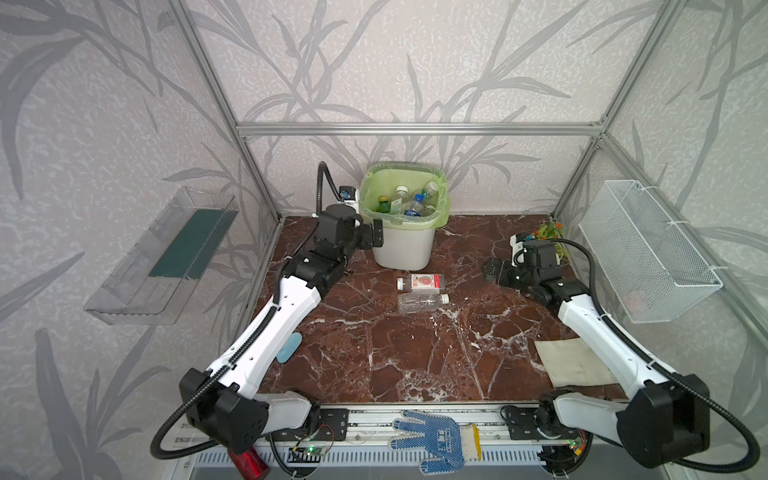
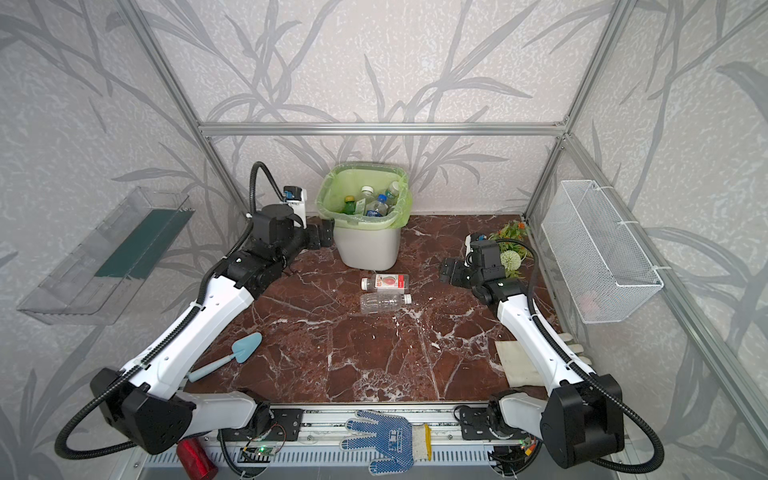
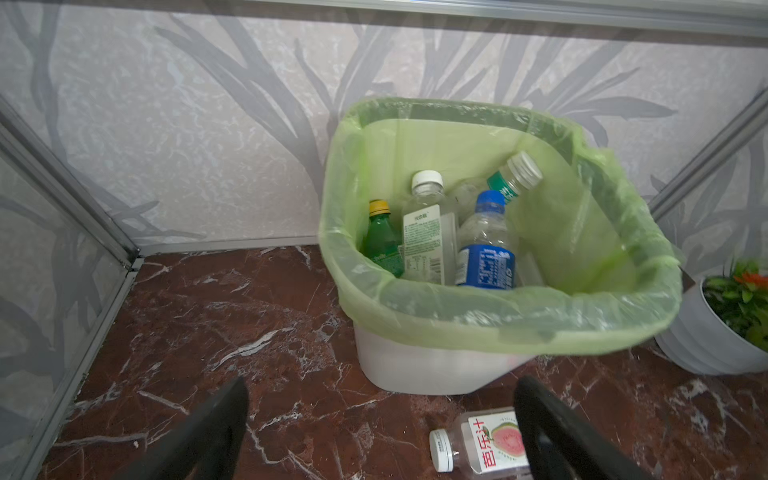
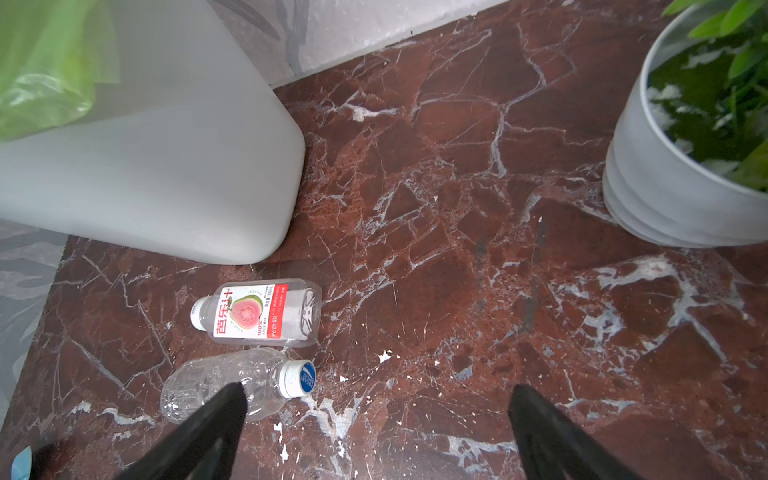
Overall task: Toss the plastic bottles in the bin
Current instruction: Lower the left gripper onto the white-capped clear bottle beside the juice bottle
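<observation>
The white bin [image 1: 401, 249] [image 2: 365, 249] with its light green bag stands at the back middle and holds several plastic bottles [image 1: 415, 203] [image 3: 486, 249]. Two more bottles lie on the marble just in front of it. One is a clear bottle with a red guava label [image 1: 419, 281] [image 2: 384, 281] [image 3: 494, 440] [image 4: 257, 311]. The other is a clear unlabelled bottle [image 1: 419, 302] [image 2: 384, 302] [image 4: 216, 382]. My left gripper [image 1: 372, 235] [image 2: 322, 235] [image 3: 382, 386] hangs open and empty beside the bin's left side. To the right of the lying bottles, my right gripper [image 1: 492, 270] [image 2: 449, 270] [image 4: 376, 390] is open and empty above the table.
A potted plant [image 1: 550, 232] [image 4: 665, 166] stands behind the right gripper. A wire basket [image 1: 648, 249] hangs on the right wall, a clear tray [image 1: 166, 257] on the left. A blue trowel [image 2: 232, 353], a cloth [image 1: 573, 361] and a glove [image 1: 432, 436] lie near the front.
</observation>
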Action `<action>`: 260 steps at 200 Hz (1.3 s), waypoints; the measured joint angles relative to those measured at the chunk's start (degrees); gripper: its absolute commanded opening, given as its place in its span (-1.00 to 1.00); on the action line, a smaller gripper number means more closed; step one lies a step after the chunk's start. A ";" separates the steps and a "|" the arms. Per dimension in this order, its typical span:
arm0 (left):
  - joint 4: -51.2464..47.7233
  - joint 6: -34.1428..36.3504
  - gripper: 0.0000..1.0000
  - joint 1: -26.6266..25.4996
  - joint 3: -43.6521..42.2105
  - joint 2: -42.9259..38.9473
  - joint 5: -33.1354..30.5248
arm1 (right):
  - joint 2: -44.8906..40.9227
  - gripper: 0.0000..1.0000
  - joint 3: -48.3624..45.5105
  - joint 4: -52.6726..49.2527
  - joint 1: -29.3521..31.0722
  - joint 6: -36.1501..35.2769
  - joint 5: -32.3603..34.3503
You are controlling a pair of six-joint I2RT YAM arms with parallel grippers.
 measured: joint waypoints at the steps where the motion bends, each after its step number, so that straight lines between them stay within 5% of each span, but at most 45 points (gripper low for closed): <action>1: 0.00 0.24 0.99 -0.28 -0.15 -0.09 -0.13 | 0.00 0.98 -0.02 0.00 0.00 0.04 0.00; 38: -2.12 9.40 0.99 -14.60 -6.36 2.29 -1.55 | 0.00 0.98 -0.24 0.00 -0.59 0.13 1.49; 79: -6.45 16.17 0.91 -20.87 -6.14 18.56 -1.51 | -0.44 0.98 -1.79 -0.09 -1.55 0.13 1.55; 159: -15.02 23.89 0.68 -21.66 7.13 34.29 0.57 | -3.93 0.98 -4.57 -0.50 -4.79 0.13 1.38; 192: -17.33 25.57 0.44 -21.68 8.22 39.32 1.31 | -3.96 0.98 -5.01 -0.44 -5.05 0.17 1.01; 235: -20.15 25.77 0.42 -22.34 8.22 40.79 3.48 | -3.96 0.99 -6.08 -0.44 -5.11 0.33 0.70; 260: -20.70 25.66 -0.02 -22.60 8.26 40.54 3.82 | -3.93 0.98 -6.19 -0.37 -5.16 0.39 0.35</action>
